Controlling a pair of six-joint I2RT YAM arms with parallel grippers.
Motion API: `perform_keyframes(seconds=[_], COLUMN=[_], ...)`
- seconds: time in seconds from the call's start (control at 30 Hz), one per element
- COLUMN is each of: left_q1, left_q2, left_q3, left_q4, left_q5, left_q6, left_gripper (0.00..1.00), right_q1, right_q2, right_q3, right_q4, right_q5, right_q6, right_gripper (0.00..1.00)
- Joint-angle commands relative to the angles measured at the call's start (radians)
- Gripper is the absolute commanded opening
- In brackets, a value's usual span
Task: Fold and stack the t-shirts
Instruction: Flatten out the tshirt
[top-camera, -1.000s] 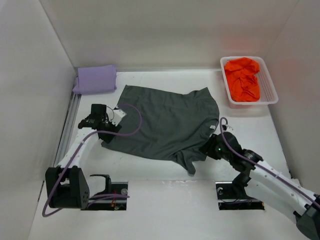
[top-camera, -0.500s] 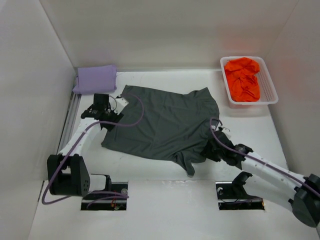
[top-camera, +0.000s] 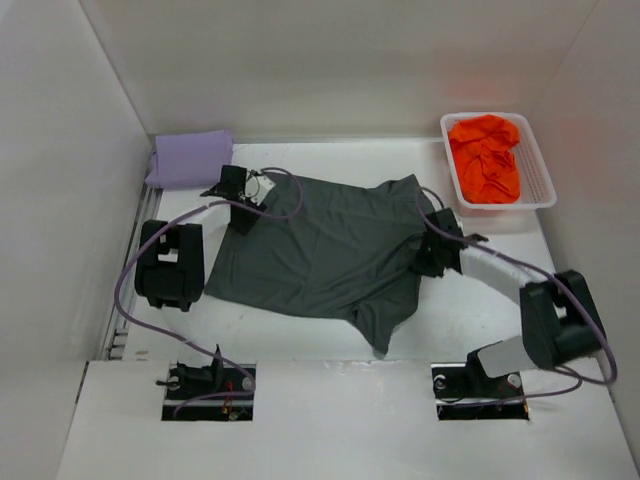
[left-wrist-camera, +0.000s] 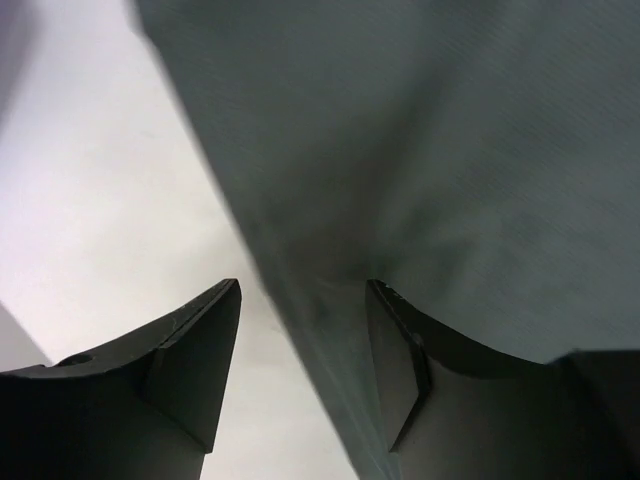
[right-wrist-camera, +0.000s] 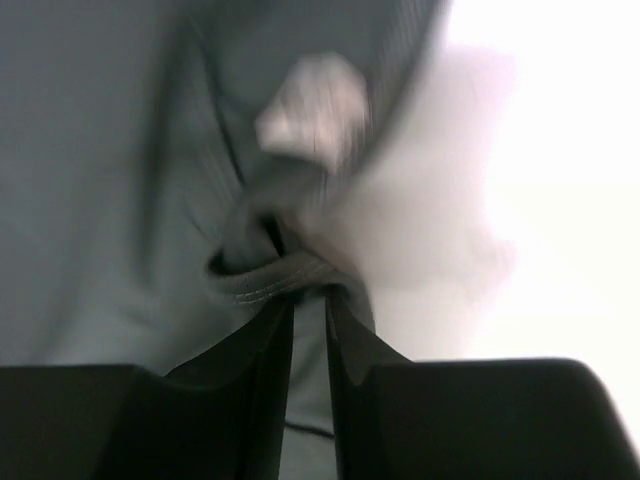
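The dark grey t-shirt (top-camera: 320, 250) lies spread in the middle of the table. My left gripper (top-camera: 243, 213) is at its far left corner. In the left wrist view that gripper (left-wrist-camera: 303, 330) stands open, with the shirt's edge (left-wrist-camera: 330, 330) running loose between the fingers. My right gripper (top-camera: 432, 258) is at the shirt's right edge. Its jaws (right-wrist-camera: 310, 295) are nearly together, with grey fabric and a stitched hem (right-wrist-camera: 265, 280) pinched between them. The lavender t-shirt (top-camera: 190, 158) lies folded at the back left. The orange t-shirt (top-camera: 485, 158) sits crumpled in the basket.
The white mesh basket (top-camera: 541, 178) stands at the back right against the wall. White walls enclose the table on the left, back and right. The left arm's grey-purple cable (top-camera: 285, 195) loops over the shirt's far edge.
Both arms have reached away from their bases. The left gripper slid up the shirt's left edge to the far corner. The right gripper moved from the near sleeve to the right edge and narrowed on fabric.
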Motion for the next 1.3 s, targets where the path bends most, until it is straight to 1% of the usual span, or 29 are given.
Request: perform_keyframes(seconds=[0.0,0.17,0.23,0.33,0.43,0.57,0.63,0.67,0.73,0.8,0.9,0.93,1.03,1.13,1.27], left_q1=[0.043,0.050,0.050,0.047,0.044,0.031,0.021,0.017,0.003,-0.017,-0.042,-0.046,-0.049,-0.049,-0.048], left_q2=[0.070,0.125,0.139,0.151,0.110,-0.022,-0.043,-0.039,0.001,0.064,0.151,0.176,0.243,0.315,0.429], left_q3=[0.087,0.195,0.232,0.270,0.264,0.213,0.241,0.268,0.339,0.402,0.468,0.483,0.529,0.575,0.667], left_q4=[0.018,0.015,0.015,0.006,-0.025,-0.022,-0.016,-0.016,-0.014,-0.014,-0.039,-0.048,-0.074,-0.115,-0.210], left_q5=[-0.036,-0.057,-0.059,-0.062,-0.049,-0.013,0.012,0.032,0.058,0.069,0.098,0.113,0.141,0.159,0.159], left_q6=[-0.060,-0.097,-0.103,-0.108,-0.105,-0.085,-0.080,-0.083,-0.097,-0.102,-0.117,-0.128,-0.166,-0.194,-0.207], left_gripper=[0.52,0.52,0.52,0.52,0.52,0.54,0.55,0.55,0.55,0.56,0.60,0.61,0.62,0.62,0.62], right_q1=[-0.049,-0.094,-0.105,-0.106,-0.106,-0.102,-0.102,-0.100,-0.100,-0.100,-0.103,-0.106,-0.123,-0.122,-0.118], right_q2=[0.156,0.379,0.430,0.467,0.436,0.278,0.237,0.247,0.322,0.426,0.537,0.555,0.620,0.698,0.762], right_q3=[0.214,0.490,0.588,0.688,0.705,0.592,0.575,0.595,0.685,0.798,0.897,0.908,0.945,0.994,1.102], right_q4=[0.030,-0.016,-0.033,-0.067,-0.096,-0.090,-0.082,-0.084,-0.116,-0.160,-0.183,-0.186,-0.223,-0.310,-0.393], right_q5=[-0.087,-0.078,-0.078,-0.077,-0.066,-0.052,-0.045,-0.048,-0.051,-0.049,-0.046,-0.043,-0.016,0.006,0.081], right_q6=[-0.173,-0.246,-0.252,-0.285,-0.310,-0.312,-0.322,-0.335,-0.361,-0.367,-0.352,-0.350,-0.368,-0.419,-0.474], right_gripper=[0.22,0.20,0.20,0.20,0.22,0.26,0.28,0.29,0.34,0.43,0.54,0.56,0.58,0.59,0.60])
